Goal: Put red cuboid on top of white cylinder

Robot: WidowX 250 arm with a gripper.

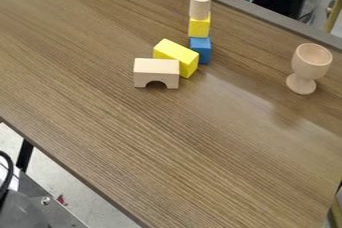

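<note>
We observe a pale, flat-topped wooden cylinder (200,6), upright on a yellow block (199,27); we cannot tell the state of the gripper.

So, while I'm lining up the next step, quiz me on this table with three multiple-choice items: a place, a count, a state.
1. What is the wooden cylinder standing on?
A) the arch block
B) the yellow cube
C) the goblet

2. How many yellow blocks are there?
A) two
B) four
C) five

3. How is the wooden goblet placed?
A) on its side
B) upside down
C) upright

1 B: its base meets the cube's top.
2 A: the cube and one longer block.
3 C: its bowl opens upward.
</note>
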